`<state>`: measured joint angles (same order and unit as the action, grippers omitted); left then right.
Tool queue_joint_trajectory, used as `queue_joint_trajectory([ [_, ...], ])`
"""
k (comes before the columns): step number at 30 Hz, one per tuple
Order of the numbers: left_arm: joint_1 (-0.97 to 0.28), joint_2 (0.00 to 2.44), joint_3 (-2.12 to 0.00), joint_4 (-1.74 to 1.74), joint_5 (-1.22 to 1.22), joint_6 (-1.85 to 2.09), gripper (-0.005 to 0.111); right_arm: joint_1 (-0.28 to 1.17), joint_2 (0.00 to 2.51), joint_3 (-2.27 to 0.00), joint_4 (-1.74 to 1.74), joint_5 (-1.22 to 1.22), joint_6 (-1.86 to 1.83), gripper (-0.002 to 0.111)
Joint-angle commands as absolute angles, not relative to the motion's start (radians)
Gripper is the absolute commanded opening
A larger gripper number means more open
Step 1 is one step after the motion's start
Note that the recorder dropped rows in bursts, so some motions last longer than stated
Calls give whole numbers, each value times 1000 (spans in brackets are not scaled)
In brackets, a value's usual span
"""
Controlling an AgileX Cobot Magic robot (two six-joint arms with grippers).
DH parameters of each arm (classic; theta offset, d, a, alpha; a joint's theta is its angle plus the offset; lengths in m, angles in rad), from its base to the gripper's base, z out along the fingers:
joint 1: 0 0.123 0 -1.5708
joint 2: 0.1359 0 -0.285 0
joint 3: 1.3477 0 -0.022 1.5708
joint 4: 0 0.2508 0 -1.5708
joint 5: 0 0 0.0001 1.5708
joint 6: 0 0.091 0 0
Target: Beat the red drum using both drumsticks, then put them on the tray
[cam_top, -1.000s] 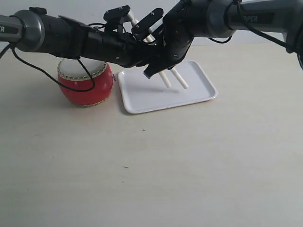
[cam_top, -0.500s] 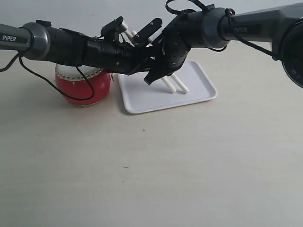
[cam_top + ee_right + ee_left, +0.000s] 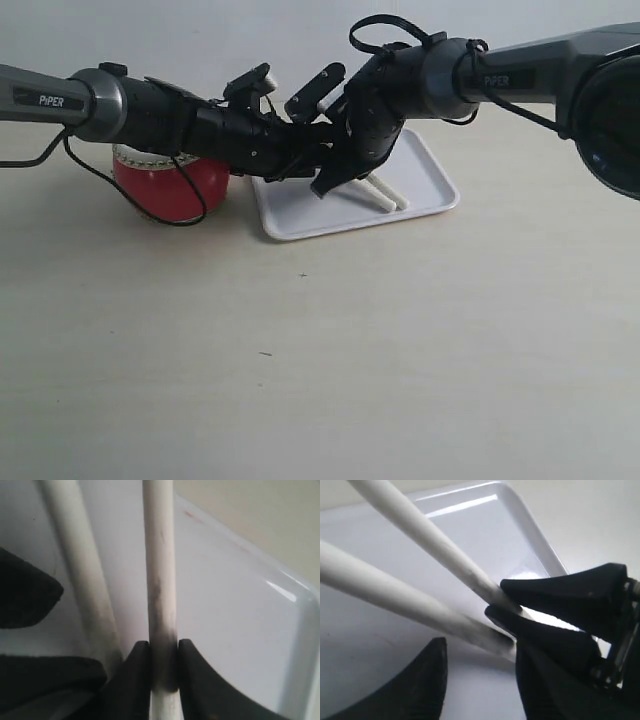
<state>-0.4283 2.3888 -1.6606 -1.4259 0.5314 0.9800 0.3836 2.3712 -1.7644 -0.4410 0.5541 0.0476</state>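
The drumsticks (image 3: 388,196) sit side by side at a slant. Their lower ends are down on the floor of the white tray (image 3: 432,192), and their upper ends rise into the black hardware above it. I read that slant as a set-down: with the tips grounded first, the sticks should not roll or bounce over the low rim.

In the right wrist view your right gripper (image 3: 164,652) has its jaws clenched on one stick, tight against the wood on both sides. The second stick runs just beside it, nearly parallel. Your left gripper (image 3: 298,150) is pressed close against the right one over the tray. Black fingers overlap that second stick, and its jaws are opening to let it go.

The red drum (image 3: 165,190) stands on the table (image 3: 400,330) just beside the tray's left edge. It is partly hidden behind your left arm, and no stick touches it. I judge the beating done and the placing under way.

With the grippers this crowded, release one at a time and lift clear, or a finger may drag the neighbouring stick.
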Motion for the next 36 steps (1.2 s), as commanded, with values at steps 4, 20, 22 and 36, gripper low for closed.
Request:
queue_joint_trajectory([
  [4,-439,2384,-1674,-1414,549,961,36,399,2386,-1762,-421,528,38,13],
  [20,-439,2384,-1674,-1412,576,965,37,399,2407,-1765,-421,544,34,32],
  [22,-439,2384,-1674,-1412,596,965,37,399,2405,-1779,-414,583,34,40],
  [36,-439,2199,-1674,-1378,828,932,8,423,2250,-1842,-152,741,-66,28],
])
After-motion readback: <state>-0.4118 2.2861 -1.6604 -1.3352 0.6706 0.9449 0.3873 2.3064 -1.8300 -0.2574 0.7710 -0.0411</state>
